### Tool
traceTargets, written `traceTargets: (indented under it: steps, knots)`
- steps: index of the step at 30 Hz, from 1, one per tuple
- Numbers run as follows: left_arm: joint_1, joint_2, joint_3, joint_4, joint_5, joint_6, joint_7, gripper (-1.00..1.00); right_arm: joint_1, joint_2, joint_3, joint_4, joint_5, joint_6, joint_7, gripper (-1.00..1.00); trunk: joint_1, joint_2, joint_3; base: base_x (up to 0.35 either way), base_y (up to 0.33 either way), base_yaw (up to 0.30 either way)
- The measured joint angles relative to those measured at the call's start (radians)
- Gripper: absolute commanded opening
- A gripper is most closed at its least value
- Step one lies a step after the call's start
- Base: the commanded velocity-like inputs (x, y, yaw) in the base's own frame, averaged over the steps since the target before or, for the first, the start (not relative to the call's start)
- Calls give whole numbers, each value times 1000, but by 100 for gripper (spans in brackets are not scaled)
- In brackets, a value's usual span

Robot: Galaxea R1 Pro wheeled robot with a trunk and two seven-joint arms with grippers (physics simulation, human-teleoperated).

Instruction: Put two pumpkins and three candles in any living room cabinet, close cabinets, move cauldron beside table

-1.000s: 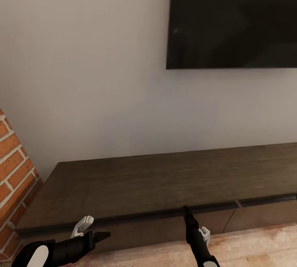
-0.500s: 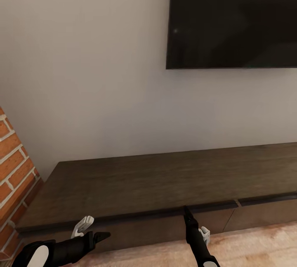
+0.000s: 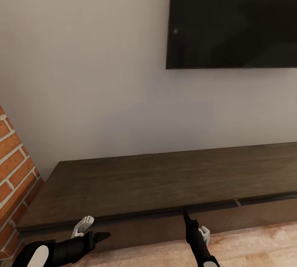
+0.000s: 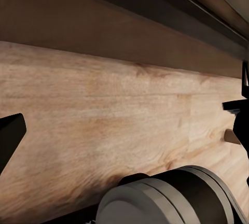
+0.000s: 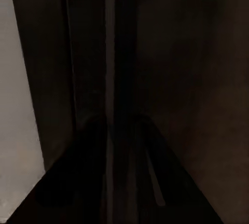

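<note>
While fronting the cabinet [image 3: 165, 180], pressing right gripper [image 3: 186, 214], opening indiscernible, against its drawer edge, presumably closing it.

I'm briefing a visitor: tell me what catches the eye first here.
The big black TV screen on the pale wall, upper right of the head view. Below it runs the long dark-brown cabinet along the wall, with the right hand pointing at its front edge. A strip of red brick stands at far left.
</note>
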Motion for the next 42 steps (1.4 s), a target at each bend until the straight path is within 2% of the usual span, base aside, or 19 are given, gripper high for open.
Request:
traceTargets:
  steps: [9,24,42]
  knots:
    - [0,0,0,0,0,0,0,100,0,0,0,0,1,-2,30,-100,0,0,0,0,0,0]
    - [0,-1,0,1,-1,0,0,100,-1,0,2,-1,-3,1,27,-100,0,0,0,-6,0,0]
    - [0,-2,0,1,-5,0,0,100,-1,0,-12,-2,-13,1,27,-100,0,0,0,-153,0,0]
